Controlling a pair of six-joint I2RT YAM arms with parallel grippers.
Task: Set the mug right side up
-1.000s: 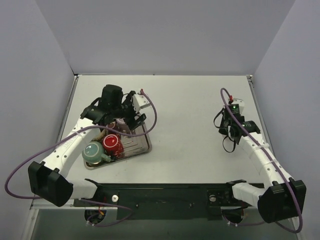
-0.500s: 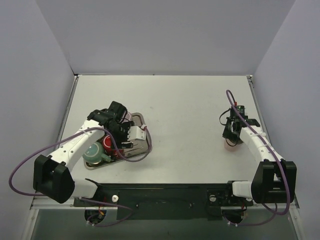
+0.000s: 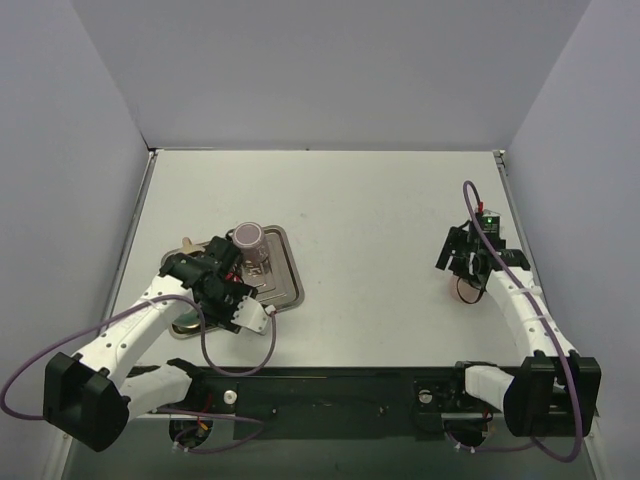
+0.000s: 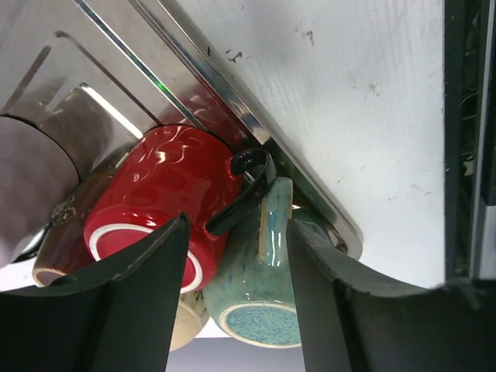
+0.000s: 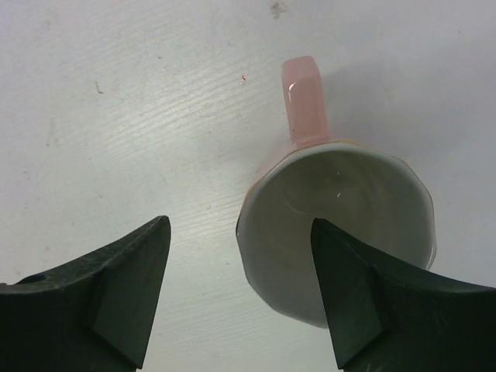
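A pink mug (image 5: 341,225) stands right side up on the table, white inside showing, handle (image 5: 304,108) pointing away. My right gripper (image 5: 240,229) hangs open above it, touching nothing; the mug (image 3: 466,290) sits off toward the right finger. In the metal tray (image 4: 209,62) a red mug (image 4: 163,186) and a teal mug (image 4: 260,322) lie bottom up, side by side. My left gripper (image 4: 236,302) is open and straddles the teal mug, handle between the fingers, the left finger over the red mug's base. I see no grip on it.
A cream mug (image 4: 186,329) and a brown one (image 4: 54,260) crowd the same end of the tray. A mauve mug (image 3: 248,238) stands at the tray's (image 3: 285,285) far end. My left gripper (image 3: 205,297) is low over the tray's near-left corner.
My right gripper has opened and let go of the pink mug, which now stands upright. My left arm has swung down over the tray's near end, its jaws narrowing around the teal mug.
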